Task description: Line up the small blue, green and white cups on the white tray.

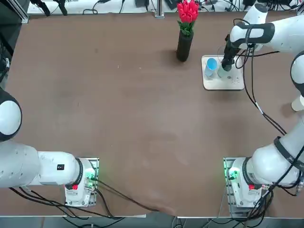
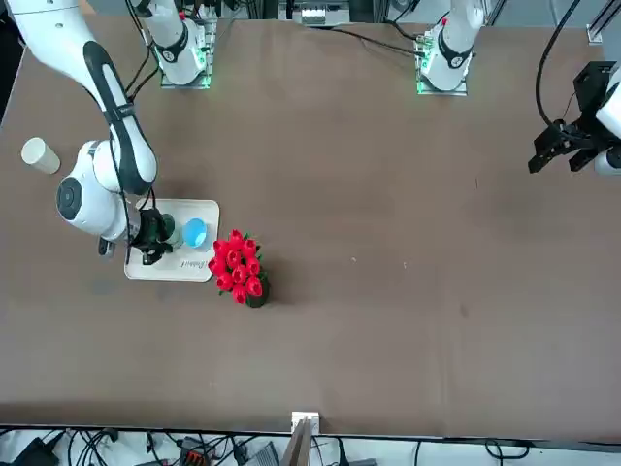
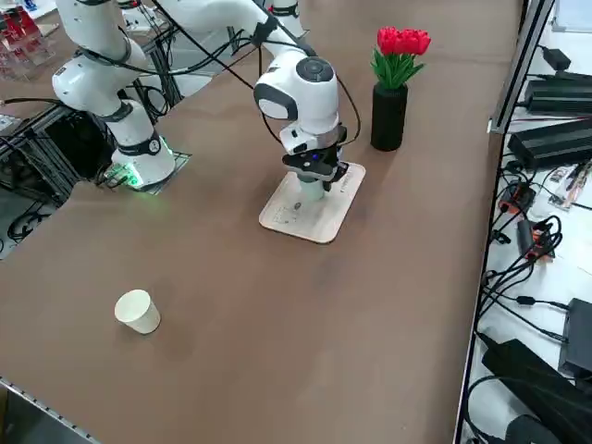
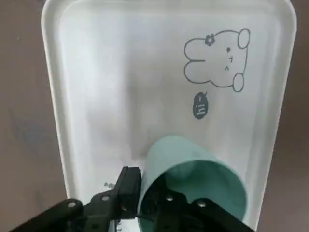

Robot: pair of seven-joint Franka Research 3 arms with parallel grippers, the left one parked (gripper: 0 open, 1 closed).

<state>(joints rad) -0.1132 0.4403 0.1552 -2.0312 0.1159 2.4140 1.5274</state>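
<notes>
Right gripper [image 4: 147, 186] seemingly touches green cup [image 4: 176, 152] rim; white tray [image 4: 104, 87] open alongside.

A brown tabletop [image 1: 142, 118] fills the room's centre, with what seems white shelving [image 3: 578, 240] beyond.

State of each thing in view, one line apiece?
blue cup: standing on tray, mouth up
green cup: on tray, mouth up
white cup: standing on table, off tray
white tray: flat on table, carrying two cups
black vase: upright
red flowers: in vase
right gripper: over tray, at green cup's rim
</notes>
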